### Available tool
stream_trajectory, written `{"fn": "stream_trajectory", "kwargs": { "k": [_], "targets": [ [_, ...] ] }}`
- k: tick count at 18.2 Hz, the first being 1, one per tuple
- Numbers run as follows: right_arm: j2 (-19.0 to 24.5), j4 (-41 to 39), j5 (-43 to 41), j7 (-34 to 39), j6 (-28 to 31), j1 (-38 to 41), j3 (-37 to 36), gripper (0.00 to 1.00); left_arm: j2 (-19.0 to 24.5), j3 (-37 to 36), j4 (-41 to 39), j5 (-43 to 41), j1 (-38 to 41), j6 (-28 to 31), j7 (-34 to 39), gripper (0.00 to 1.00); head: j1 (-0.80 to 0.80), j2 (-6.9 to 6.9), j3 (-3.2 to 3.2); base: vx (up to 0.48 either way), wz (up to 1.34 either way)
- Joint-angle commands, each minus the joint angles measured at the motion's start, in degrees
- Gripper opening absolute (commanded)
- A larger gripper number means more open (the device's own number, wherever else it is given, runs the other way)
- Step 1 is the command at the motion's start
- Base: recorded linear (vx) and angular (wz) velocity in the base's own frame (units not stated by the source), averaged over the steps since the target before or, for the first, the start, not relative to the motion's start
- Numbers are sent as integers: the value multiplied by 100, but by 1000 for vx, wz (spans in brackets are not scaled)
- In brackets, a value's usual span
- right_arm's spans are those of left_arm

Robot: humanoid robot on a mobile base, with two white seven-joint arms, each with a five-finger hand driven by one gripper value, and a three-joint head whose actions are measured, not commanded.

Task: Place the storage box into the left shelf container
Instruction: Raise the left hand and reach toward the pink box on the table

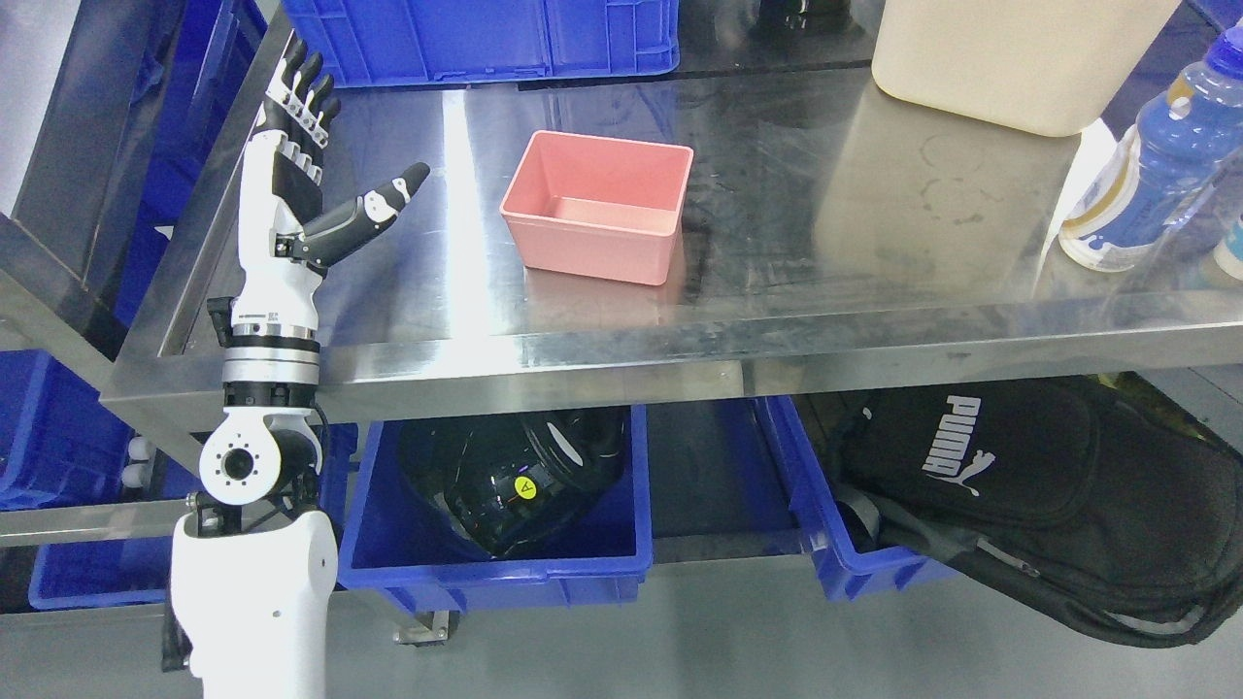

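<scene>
Storage box (597,206) sits empty on steel worktop (825,223); left hand (306,184) beside it, fingers spread, holding nothing; a poor grip could tip it

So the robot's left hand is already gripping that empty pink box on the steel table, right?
Not quite. The head view shows the left hand open, fingers spread, apart from the pink box and holding nothing. The box is indeed empty and sits on the steel table.

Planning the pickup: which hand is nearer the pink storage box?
Left. The left hand is raised open over the steel table, to the left of the pink storage box and not touching it. The right hand is out of view.
</scene>
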Motion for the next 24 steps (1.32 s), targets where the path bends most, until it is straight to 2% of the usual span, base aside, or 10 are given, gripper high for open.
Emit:
{"fn": "stream_trajectory", "kwargs": {
  "k": [1, 3, 5, 8, 10, 12, 14, 16, 18, 24],
  "targets": [
    [-100, -100, -18, 1006, -1, 149, 0, 100, 100, -7, -13, -2, -42, 47, -7, 100, 0, 0, 0, 0, 0],
    [-100, -100, -18, 1006, -1, 149, 0, 100, 100, 1, -57, -2, -165, 47, -199, 100, 0, 0, 0, 0, 0],
    [-100, -100, -18, 1006, -1, 149, 0, 100, 100, 124, -57, -2, -481, 56, -927, 100, 0, 0, 0, 0, 0],
    [-100, -100, -18, 1006, -1, 149, 0, 100, 823, 134, -5, -2, -1043, 74, -1745, 100, 0, 0, 0, 0, 0],
    [-100, -100, -18, 1006, -1, 149, 0, 100, 1500, -24, 153, -28, -1351, 82, -2281, 100, 0, 0, 0, 0, 0],
    [-100, -100, -18, 1006, -1, 149, 0, 100, 2282, -532, 495, -99, -1807, 187, -2922, 100, 0, 0, 0, 0, 0],
    [-100, -100, -18, 1006, -1, 149, 0, 100, 2723, -1173, 750, -143, -2264, 232, -3433, 100, 0, 0, 0, 0, 0],
    [-100, -100, -18, 1006, -1, 149, 0, 100, 2847, -1884, 813, -483, -2546, 276, -3837, 100, 0, 0, 0, 0, 0],
    [-100, -100, -18, 1006, -1, 149, 0, 100, 2778, -2335, 900, -932, -2662, 285, -4268, 100, 0, 0, 0, 0, 0],
    [-100, -100, -18, 1006, -1, 149, 0, 100, 2163, -2644, 1190, -1118, -2811, 873, -4428, 100, 0, 0, 0, 0, 0]
  ]
}}
